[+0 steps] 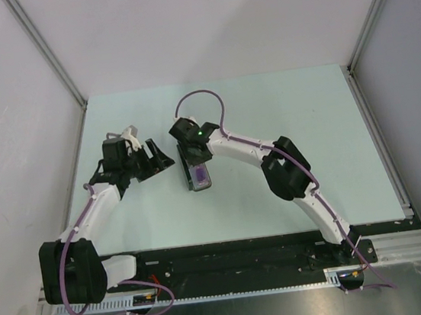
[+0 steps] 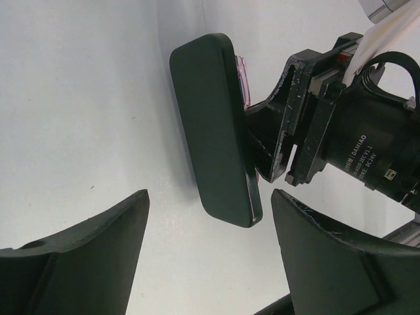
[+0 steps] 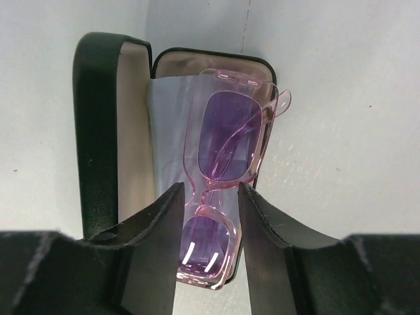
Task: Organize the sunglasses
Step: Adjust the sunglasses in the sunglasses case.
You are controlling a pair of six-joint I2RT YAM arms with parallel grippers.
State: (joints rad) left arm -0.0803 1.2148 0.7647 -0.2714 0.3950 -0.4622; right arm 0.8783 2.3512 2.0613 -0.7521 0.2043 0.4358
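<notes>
Sunglasses (image 3: 226, 141): we log them lying tilted in the open black case (image 3: 98, 118), on a light blue cloth (image 3: 167, 131). The lower lens sits between the fingers of the right claw (image 3: 210, 191), which are part open and not yet gripping the frame. The case lid stands open along one side. Left claw (image 2: 209, 200): spread wide, holding nothing, near the case on the worktop (image 1: 281, 103).

Sunglasses (image 2: 241, 77) mostly hidden behind the black case lid (image 2: 213, 131), only a pink sliver
</notes>
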